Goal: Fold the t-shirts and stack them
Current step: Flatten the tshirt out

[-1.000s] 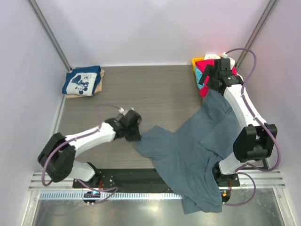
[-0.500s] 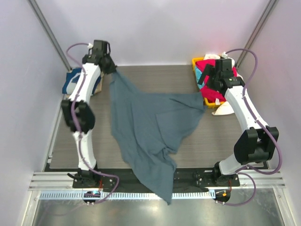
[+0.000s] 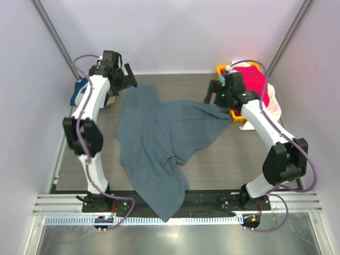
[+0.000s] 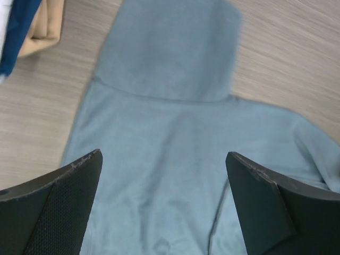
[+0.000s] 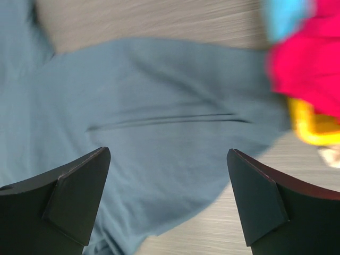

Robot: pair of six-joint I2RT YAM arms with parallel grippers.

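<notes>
The large slate blue-grey t-shirt lies spread over the middle of the table, its lower end hanging past the front edge. My left gripper hovers open above the shirt's back left sleeve, holding nothing. My right gripper is open too, well above the shirt's right edge, its fingers empty. A folded navy t-shirt lies on a tan one at the back left.
A yellow basket stands at the back right with a red t-shirt and a turquoise one in it. A cream cloth hangs over its right side. The wall posts rise at both back corners.
My left gripper has opened and let go of the blue-grey shirt, which has settled flat. My right arm has swung left from the basket to the shirt's right edge.
</notes>
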